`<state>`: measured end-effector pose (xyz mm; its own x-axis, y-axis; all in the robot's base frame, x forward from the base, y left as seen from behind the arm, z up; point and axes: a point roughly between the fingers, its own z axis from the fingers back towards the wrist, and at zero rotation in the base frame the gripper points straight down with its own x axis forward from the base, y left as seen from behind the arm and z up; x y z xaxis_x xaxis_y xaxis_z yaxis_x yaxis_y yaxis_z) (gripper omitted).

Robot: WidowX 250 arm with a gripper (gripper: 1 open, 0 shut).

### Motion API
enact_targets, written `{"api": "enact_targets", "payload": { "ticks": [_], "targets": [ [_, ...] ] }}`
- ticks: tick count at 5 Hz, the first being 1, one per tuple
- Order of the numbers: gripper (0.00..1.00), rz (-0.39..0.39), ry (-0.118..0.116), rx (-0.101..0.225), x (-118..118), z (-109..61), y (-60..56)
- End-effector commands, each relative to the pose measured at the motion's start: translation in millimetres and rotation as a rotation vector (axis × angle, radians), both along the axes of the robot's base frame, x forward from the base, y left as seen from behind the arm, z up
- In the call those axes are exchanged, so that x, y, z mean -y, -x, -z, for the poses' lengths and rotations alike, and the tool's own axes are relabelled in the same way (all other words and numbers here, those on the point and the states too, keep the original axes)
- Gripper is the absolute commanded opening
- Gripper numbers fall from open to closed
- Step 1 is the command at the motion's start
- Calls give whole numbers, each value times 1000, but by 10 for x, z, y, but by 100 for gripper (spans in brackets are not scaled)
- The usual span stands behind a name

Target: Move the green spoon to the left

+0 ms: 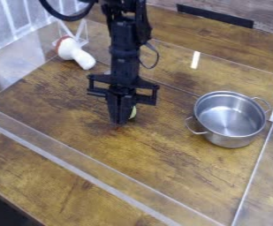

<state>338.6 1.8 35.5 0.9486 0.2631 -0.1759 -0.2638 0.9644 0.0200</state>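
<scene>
Gripper (119,115) clenched beside green spoon (126,113), left of pot (231,118); open fingers, line up over spoon, grasp it.

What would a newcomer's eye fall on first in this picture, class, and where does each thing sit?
First, the black gripper at the centre of the wooden table, pointing straight down and shut beside the green spoon. Next, the shiny steel pot standing empty at the right. Then the white object lying at the upper left.
</scene>
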Motion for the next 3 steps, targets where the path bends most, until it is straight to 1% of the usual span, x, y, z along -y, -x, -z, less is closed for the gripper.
{"api": "enact_targets", "payload": {
  "ticks": [1,2,3],
  "targets": [
    [100,85,9,37,73,-101,-118],
    [100,149,23,30,136,-104,-172],
    [0,196,30,29,178,-80,-206]
  ]
}}
